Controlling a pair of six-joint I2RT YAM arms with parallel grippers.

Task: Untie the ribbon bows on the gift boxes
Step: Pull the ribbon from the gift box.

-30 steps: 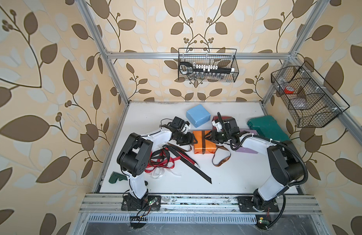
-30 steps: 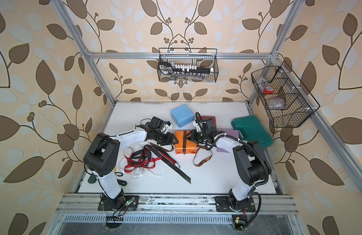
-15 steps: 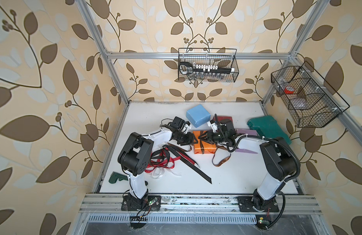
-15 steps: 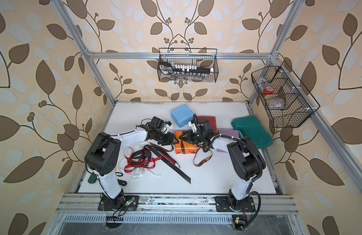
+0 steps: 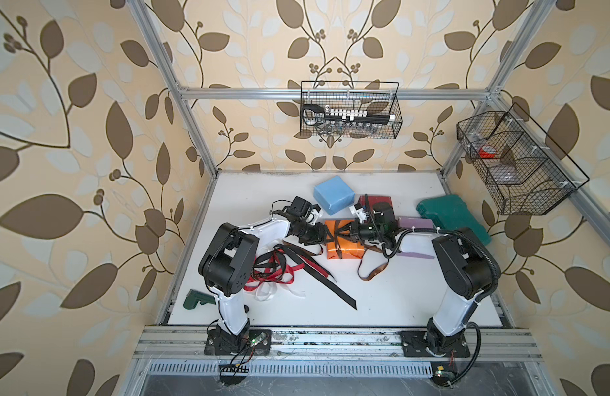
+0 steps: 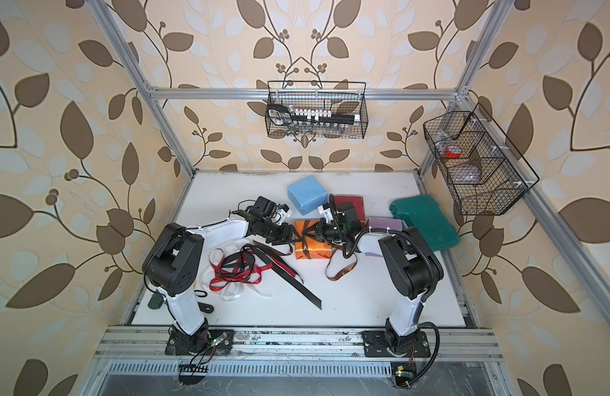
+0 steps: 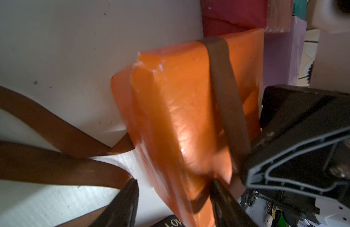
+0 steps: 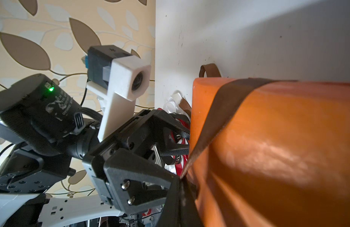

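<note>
One second on, right end effector [image 5: 345, 230] now clamps the brown ribbon [image 7: 225, 88].

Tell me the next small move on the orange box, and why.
Probably pull the right gripper away from the orange paper-wrapped gift box: its fingers are shut on the brown satin ribbon, which is drawn taut across the box, and the left gripper straddles the box's end to brace it.

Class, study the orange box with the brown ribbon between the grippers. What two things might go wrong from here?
1. The right gripper is shut on the brown ribbon, which wraps the orange box; pulling may drag or tip the box, as the left gripper merely straddles its end.
2. The dark red box and lilac box sit close; they may get knocked.
</note>
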